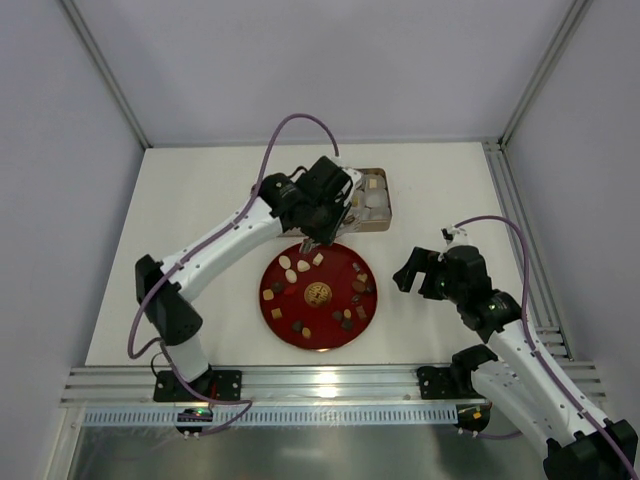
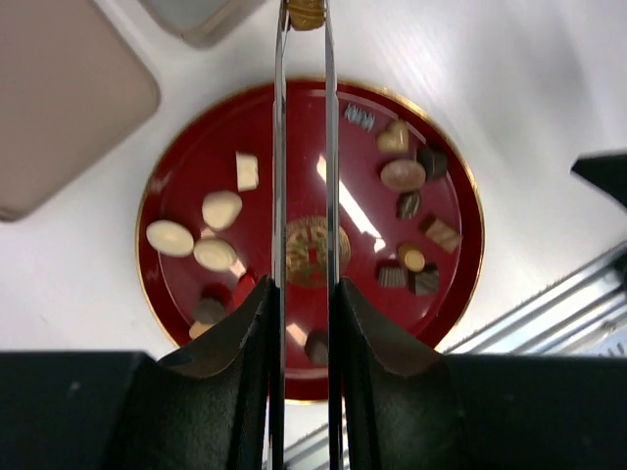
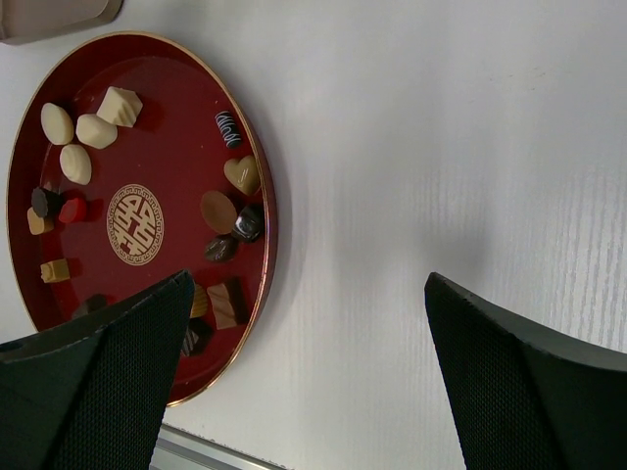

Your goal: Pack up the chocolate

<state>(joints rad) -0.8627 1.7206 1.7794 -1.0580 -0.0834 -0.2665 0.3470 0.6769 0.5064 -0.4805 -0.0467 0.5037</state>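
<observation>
One pair of long metal tweezers [image 2: 280,147] is being clamped in the left pincer [image 2: 306,294], whose fingers are pressing the two blades toward each other. At the far tips a small caramel-coloured piece [image 2: 306,12] is sitting pinched between them, raised above the table [image 1: 200,200] near the far rim of the red plate [image 2: 196,157]; whether it is hanging over the box I cannot tell. Just below that, the rest of the chocolate [image 3: 242,174] is lying scattered across the plate, cream ovals along one side and dark and tan squares, rounds and a heart along the other, all ringing a gold emblem [image 3: 135,224] in the middle. Beyond the plate the open box [image 1: 390,205] is sitting with white paper cups [image 1: 375,198] in it. The pieces are looking light, rigid and smooth, so they are likely slippery under steel tips and easy to scar or crack if squeezed hard. Taking each one across two flat opposite sides, low on the body, is probably the safest hold, with the rounded ovals pinched across their narrow width. Farthest right, the right pincer [image 3: 309,284] is hovering wide open and empty over the table beside the plate.
</observation>
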